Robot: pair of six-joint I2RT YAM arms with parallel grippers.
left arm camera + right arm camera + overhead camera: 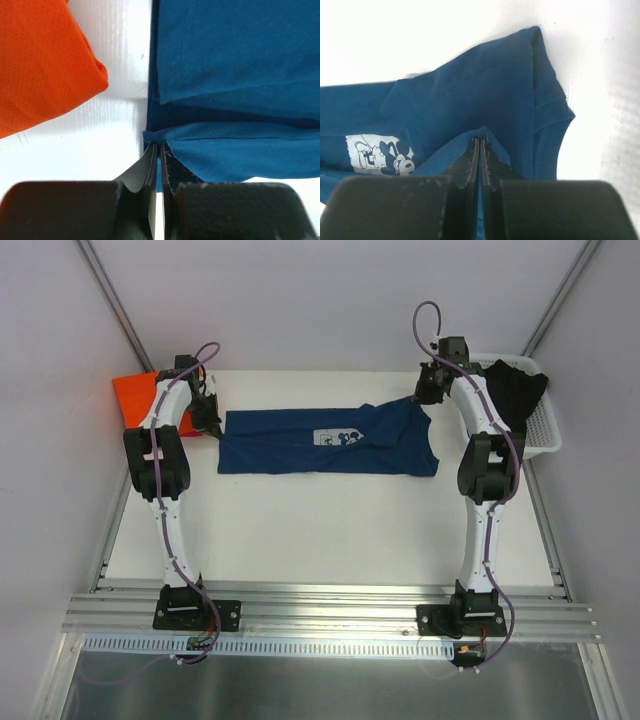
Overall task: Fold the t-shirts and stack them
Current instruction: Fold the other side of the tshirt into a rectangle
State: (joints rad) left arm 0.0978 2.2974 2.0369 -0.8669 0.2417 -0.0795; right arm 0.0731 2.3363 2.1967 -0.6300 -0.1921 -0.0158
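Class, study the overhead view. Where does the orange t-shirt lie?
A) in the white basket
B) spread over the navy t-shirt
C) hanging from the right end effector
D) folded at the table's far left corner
D: the orange t-shirt sits folded at the far left of the table, with a bare strip between it and the navy t-shirt.

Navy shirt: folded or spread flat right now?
Partly folded. The navy shirt lies as a long band, its layers doubled over part of the print; left gripper and right gripper pinch its ends.
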